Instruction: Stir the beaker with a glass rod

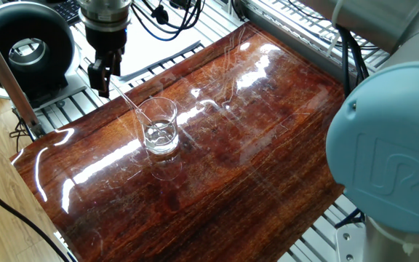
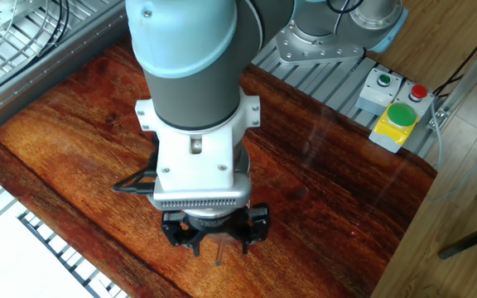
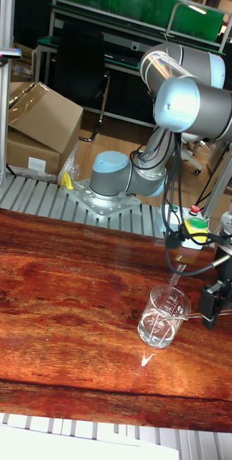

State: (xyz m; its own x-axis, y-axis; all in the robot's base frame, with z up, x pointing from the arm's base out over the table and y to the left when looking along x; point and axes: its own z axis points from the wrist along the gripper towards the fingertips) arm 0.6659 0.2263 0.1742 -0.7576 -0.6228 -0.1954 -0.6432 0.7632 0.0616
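The beaker (image 1: 160,129), a small clear glass with a little liquid, stands on the wooden table (image 1: 268,145). The thin glass rod (image 1: 133,109) leans in it, its lower end in the liquid and its upper end pointing back left. My gripper (image 1: 100,78) hangs at the rod's upper end, open, with the rod between its fingers. In the tall fixed view the beaker (image 3: 162,316) sits left of the gripper (image 3: 217,302). In the other fixed view the gripper (image 2: 214,238) and wrist hide the beaker.
A black round device (image 1: 28,47) stands off the table at the back left. Cables (image 1: 166,14) hang behind the gripper. A button box (image 2: 396,112) sits past the table's far edge. Metal rails (image 1: 64,109) border the tabletop.
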